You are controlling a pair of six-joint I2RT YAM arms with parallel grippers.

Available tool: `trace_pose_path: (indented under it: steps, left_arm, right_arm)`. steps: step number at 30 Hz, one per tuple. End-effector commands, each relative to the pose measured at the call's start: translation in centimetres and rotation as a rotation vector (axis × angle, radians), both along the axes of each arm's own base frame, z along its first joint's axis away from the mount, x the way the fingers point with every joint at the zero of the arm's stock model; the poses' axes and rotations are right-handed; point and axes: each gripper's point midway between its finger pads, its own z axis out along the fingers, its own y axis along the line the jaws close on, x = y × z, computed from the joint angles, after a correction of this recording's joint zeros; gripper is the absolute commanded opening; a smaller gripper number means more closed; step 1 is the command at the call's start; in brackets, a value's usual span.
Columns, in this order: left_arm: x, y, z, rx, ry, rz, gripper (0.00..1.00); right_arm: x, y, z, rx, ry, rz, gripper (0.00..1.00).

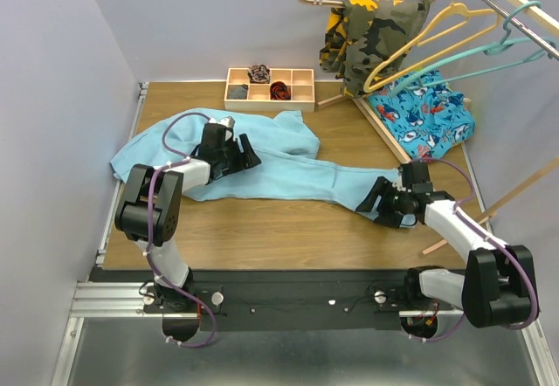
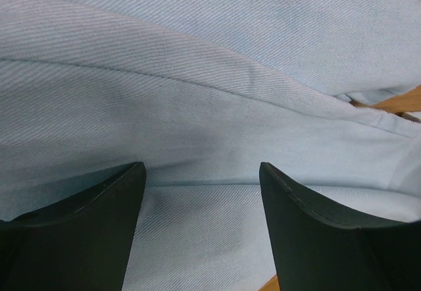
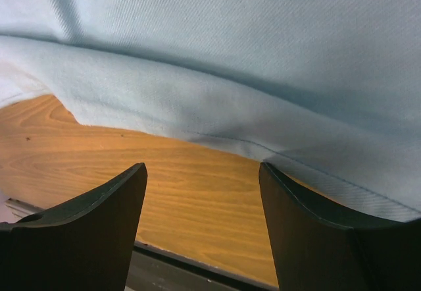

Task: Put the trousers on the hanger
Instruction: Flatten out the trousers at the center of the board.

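Item 1. Trousers (image 1: 262,172): light sky-blue cloth, lying flat and wrinkled on the wooden table (image 1: 262,229). The long axis runs across the table, from far left to near right. The broad, bunched end is at the left and the narrow end tapers off to the right.

Item 2. Hanger (image 1: 494,51): thin and teal, hooked on the rail (image 1: 515,10) at the far right. It hangs beside a yellow hanger (image 1: 428,45), well apart from the trousers.

Item 3. My left gripper (image 1: 236,155): its jaws are spread wide with nothing between them. It sits low over the broad end of the trousers. The left wrist view shows cloth almost everywhere, with twill weave, one long fold and a sliver of wood at the right edge. I cannot tell whether the fingers (image 2: 85,232) are touching the cloth.

Item 4. My right gripper (image 1: 384,203): its jaws are also spread and empty, at the narrow end of the trousers. The right wrist view shows a stitched edge of the cloth and bare wood below the fingers (image 3: 85,232).

Item 5. Seen from the top view only: a compartment tray (image 1: 269,89), a camouflage garment (image 1: 376,32) and a shark-print cloth (image 1: 419,111).
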Motion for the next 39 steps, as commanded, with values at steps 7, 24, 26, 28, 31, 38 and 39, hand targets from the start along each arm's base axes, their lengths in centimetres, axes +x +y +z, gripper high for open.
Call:
trace_pose_path:
  steps: [7,24,26,28,31,38,39]
  left_arm:
    - [1.5,0.8,1.5,0.04,-0.076,-0.038,0.79]
    - [-5.5,5.5,5.9,0.167,0.013,0.15,0.79]
    - [-7.6,6.1,4.0,0.174,0.086,0.175,0.79]
    - [-8.7,6.3,3.1,0.174,0.109,0.18,0.79]
    - [-10.2,6.8,1.9,0.18,0.15,0.207,0.79]
    - [-9.9,8.2,1.2,0.236,0.139,0.26,0.77]
    - [-10.0,8.1,0.7,0.242,0.154,0.25,0.77]
  right_arm:
    - [-1.1,-1.0,1.4,-0.062,0.034,-0.026,0.77]
    - [-0.2,-6.1,3.7,-0.257,0.099,-0.406,0.81]
    - [-0.4,-6.4,3.1,-0.265,0.121,-0.425,0.81]
    - [-0.8,-6.5,2.5,-0.27,0.141,-0.443,0.83]
    - [-1.1,-6.8,2.0,-0.281,0.158,-0.458,0.83]
    - [-2.3,-7.6,0.8,-0.301,0.181,-0.507,0.86]
    - [-2.6,-7.6,0.7,-0.297,0.185,-0.513,0.86]
